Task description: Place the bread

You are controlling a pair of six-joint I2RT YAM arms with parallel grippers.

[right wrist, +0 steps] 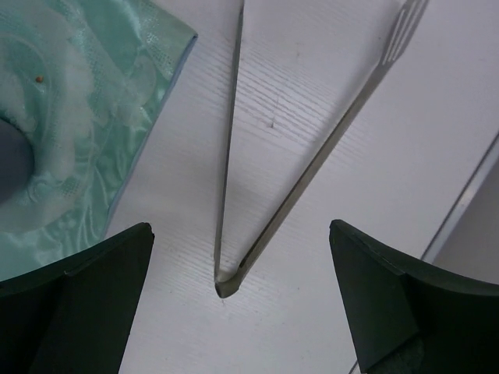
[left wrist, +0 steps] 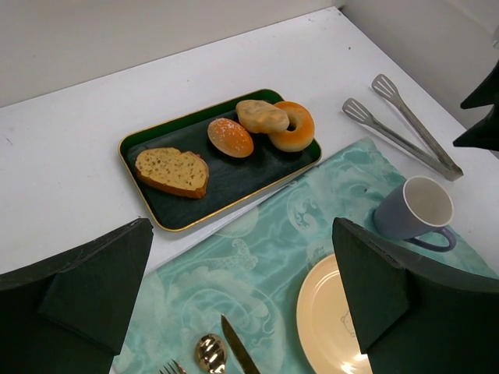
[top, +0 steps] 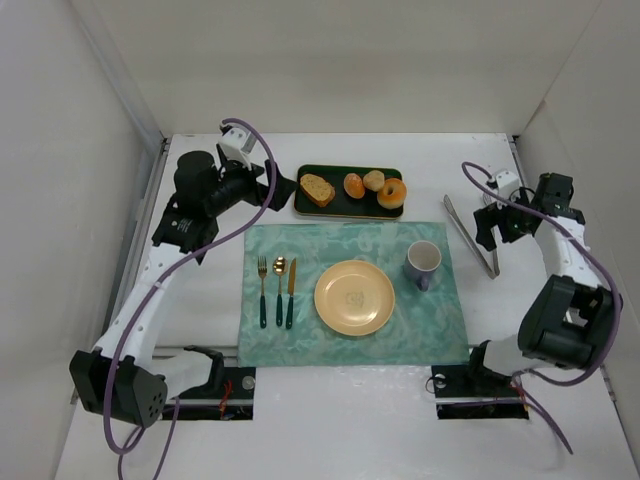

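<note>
The bread lies on the dark tray at the top centre of the overhead view. It is third in a row: a cut slice on the left, a darker round roll, then the bread, then a glazed ring at the right end. The left wrist view shows the bread resting against the ring and just beside the roll.

The left gripper hovers at the tray's left end, jaws spread wide with nothing between them. The right gripper, at the right of the frame, hangs over the metal tongs. Its jaws are wide open and empty too, and its own camera shows the tongs' joined end lying on the table between them.

The yellow plate, at the centre of the green mat, is bare. It looks like the place the bread is meant for, so the job seems hardly begun.

The crowding is the main risk. A wide jaw coming down on the bread could shove the ring or catch the roll instead, since all three sit so close. The bread is rounded and tilted, so an off-centre squeeze may squirt it out across the tray. If the tongs are used, a grip near their joined end could let them swing or slip. The mug stands just right of the plate and could be clipped on the way in.
</note>
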